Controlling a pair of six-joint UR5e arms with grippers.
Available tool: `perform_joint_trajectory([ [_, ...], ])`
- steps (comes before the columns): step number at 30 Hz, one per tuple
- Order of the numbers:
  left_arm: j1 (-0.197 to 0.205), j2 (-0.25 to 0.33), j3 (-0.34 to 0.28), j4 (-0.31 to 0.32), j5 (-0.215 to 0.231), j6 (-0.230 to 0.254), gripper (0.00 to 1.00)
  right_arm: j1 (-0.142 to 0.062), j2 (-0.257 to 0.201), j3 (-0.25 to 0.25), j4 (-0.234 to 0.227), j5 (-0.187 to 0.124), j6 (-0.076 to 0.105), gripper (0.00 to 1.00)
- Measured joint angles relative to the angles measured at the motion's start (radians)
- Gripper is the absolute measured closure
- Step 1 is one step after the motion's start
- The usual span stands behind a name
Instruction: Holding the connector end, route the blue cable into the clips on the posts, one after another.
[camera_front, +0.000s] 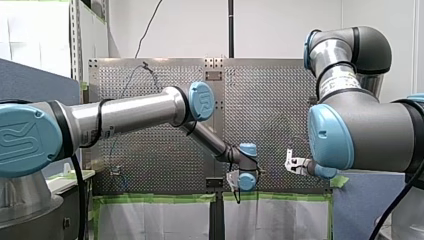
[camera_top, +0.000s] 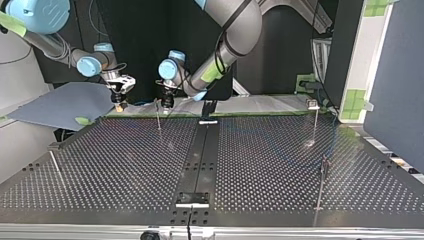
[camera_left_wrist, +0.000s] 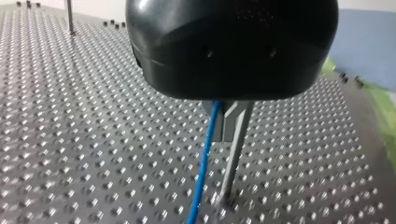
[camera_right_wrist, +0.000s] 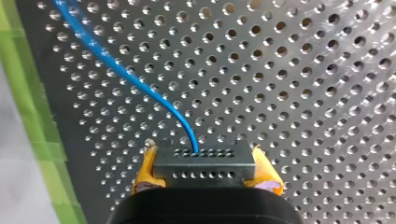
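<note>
The connector (camera_right_wrist: 204, 161) was gripped between the yellow pads (camera_right_wrist: 145, 172) of the right hand (camera_right_wrist: 205, 175), which was closed on it just above the perforated table (camera_right_wrist: 303, 93). The blue cable (camera_right_wrist: 140, 88) was seen leaving the connector's upper face and curving away over the holes.

In the left wrist view the cable was seen running down past the left hand (camera_left_wrist: 227, 123), just beside a thin post (camera_left_wrist: 232, 163). Whether that hand was closed on the cable could not be told, because the spot was covered by its black body. The clip of that post was hidden as well, so it could not be said whether the cable was seated there.

In the top view both hands were found at the table's far edge, the left one next to the thin post. A far-right post (camera_top: 316, 122) and a near-right post (camera_top: 322, 182) stood well apart from them. Whether the cable was already clipped at those two could not be confirmed, as too little of it showed.

The thin post was judged to be the one in hand. A near-left post (camera_top: 55, 167) appeared bare and was judged to be left to do, so the routing was taken to be partway along at most.
</note>
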Motion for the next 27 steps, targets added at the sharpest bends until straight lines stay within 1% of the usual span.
perform_joint_trajectory([
  [6, 0.024, 0.000, 0.002, -0.010, -0.014, 0.000, 1.00, 0.000, 0.007, -0.023, 0.000, -0.001, 0.006, 1.00],
  [11, 0.040, 0.000, 0.003, -0.015, 0.000, 0.000, 1.00, 0.000, 0.009, -0.043, 0.002, -0.002, 0.010, 1.00],
  [14, 0.045, 0.000, 0.010, -0.015, 0.003, 0.001, 1.00, 0.001, 0.013, -0.055, 0.002, -0.010, 0.018, 1.00],
  [17, 0.049, 0.000, 0.024, -0.014, 0.003, 0.001, 1.00, 0.001, 0.025, -0.069, 0.006, -0.016, 0.021, 1.00],
  [19, 0.051, 0.000, 0.037, -0.014, 0.002, 0.001, 1.00, 0.001, 0.036, -0.081, 0.013, -0.018, 0.020, 1.00],
  [23, 0.056, 0.000, 0.052, -0.015, 0.000, 0.001, 1.00, 0.001, 0.055, -0.111, 0.046, -0.019, 0.008, 1.00],
  [27, 0.064, 0.000, 0.056, -0.015, -0.001, 0.001, 1.00, 0.001, 0.060, -0.133, 0.071, -0.022, 0.009, 1.00],
])
